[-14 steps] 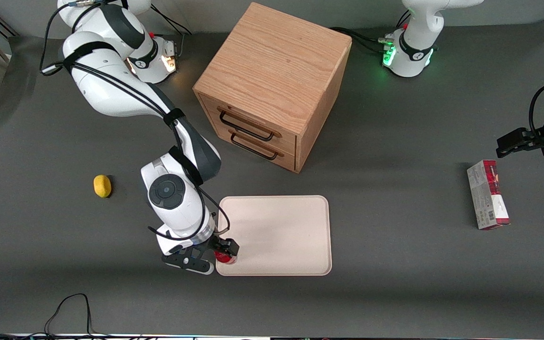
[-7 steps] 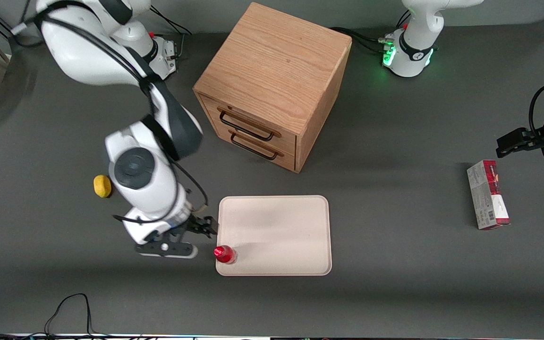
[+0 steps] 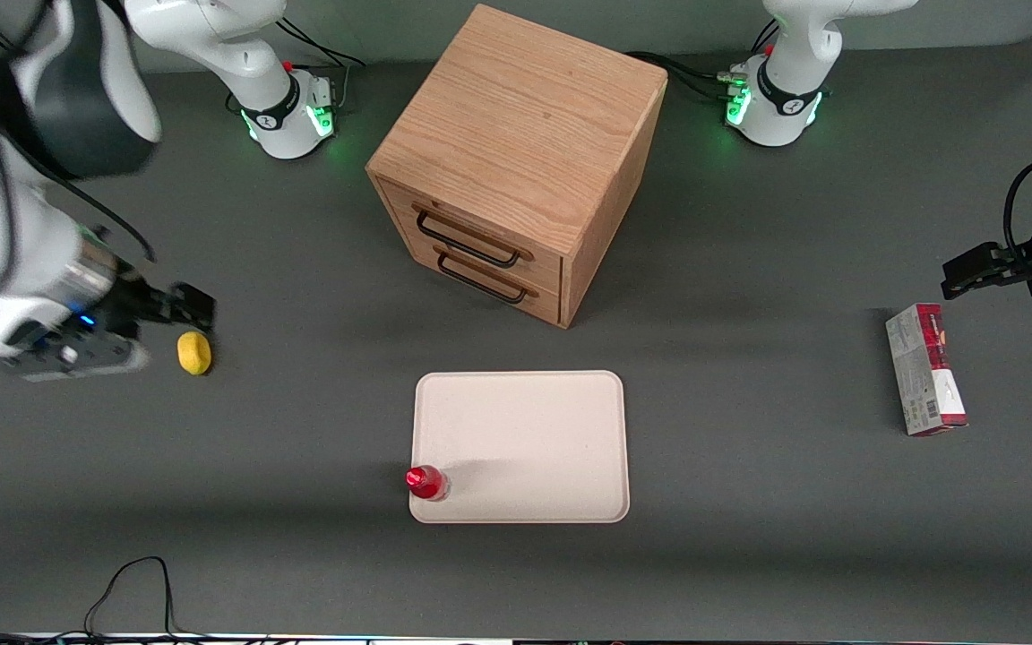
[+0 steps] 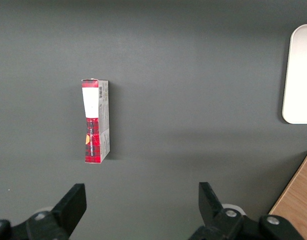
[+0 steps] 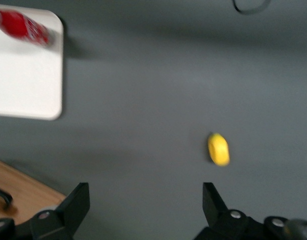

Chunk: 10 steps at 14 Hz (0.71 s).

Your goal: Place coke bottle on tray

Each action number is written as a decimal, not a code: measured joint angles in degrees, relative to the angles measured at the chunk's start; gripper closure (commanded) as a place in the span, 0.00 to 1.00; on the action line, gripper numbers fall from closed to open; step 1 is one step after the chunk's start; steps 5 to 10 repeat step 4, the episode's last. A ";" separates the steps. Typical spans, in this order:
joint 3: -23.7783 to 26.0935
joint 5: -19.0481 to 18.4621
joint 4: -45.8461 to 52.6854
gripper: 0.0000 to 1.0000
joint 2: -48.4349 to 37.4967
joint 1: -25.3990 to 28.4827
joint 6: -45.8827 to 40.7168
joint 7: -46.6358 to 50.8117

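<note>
The coke bottle [image 3: 427,483], small and glossy red, stands upright on the cream-beige tray [image 3: 534,430], at the tray's corner nearest the front camera on the working arm's side. It also shows in the right wrist view [image 5: 21,25] on the tray [image 5: 23,80]. My right gripper [image 3: 184,309] is open and empty, raised high over the working arm's end of the table, far above the yellow lump. In the right wrist view the gripper [image 5: 146,197] spreads wide over bare grey table.
A yellow lemon-like lump [image 3: 194,352] lies on the table far below my gripper, also seen from the right wrist [image 5: 218,149]. A wooden two-drawer cabinet [image 3: 516,161] stands farther from the camera than the tray. A red-and-grey carton [image 3: 924,369] lies toward the parked arm's end.
My gripper let go of the coke bottle, which stays upright on the tray's corner. The arm then rose and swung away toward its own end of the table, over the yellow lump.
</note>
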 measured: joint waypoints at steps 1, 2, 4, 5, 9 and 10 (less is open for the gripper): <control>-1.66 0.04 -3.41 0.00 -3.50 0.00 0.00 -0.73; -2.89 0.06 -6.10 0.00 -6.40 0.02 0.02 -0.95; -4.16 0.08 -9.64 0.00 -10.55 0.04 0.06 -0.99; -4.16 0.08 -9.64 0.00 -10.55 0.04 0.06 -0.99; -4.16 0.08 -9.64 0.00 -10.55 0.04 0.06 -0.99; -4.16 0.08 -9.64 0.00 -10.55 0.04 0.06 -0.99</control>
